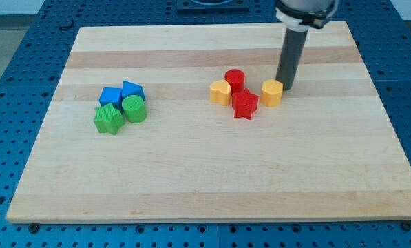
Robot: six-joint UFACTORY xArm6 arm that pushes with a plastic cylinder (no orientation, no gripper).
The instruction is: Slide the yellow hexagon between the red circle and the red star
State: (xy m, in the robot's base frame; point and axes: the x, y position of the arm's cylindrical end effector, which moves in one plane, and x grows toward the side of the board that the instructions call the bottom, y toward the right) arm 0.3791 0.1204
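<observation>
The yellow hexagon (272, 91) sits right of centre on the wooden board (212, 179). My tip (285, 87) stands just at its upper right, touching or nearly touching it. The red star (244, 105) lies a little to the hexagon's left and slightly lower. The red circle (234, 80) stands above the star and to its left. A yellow heart (220, 91) sits left of the red circle and star, close to both.
At the view's left a cluster holds a blue cube (110, 96), a blue triangular block (132, 91), a green circle (133, 109) and a green star (108, 119). The board's right edge is well beyond my tip.
</observation>
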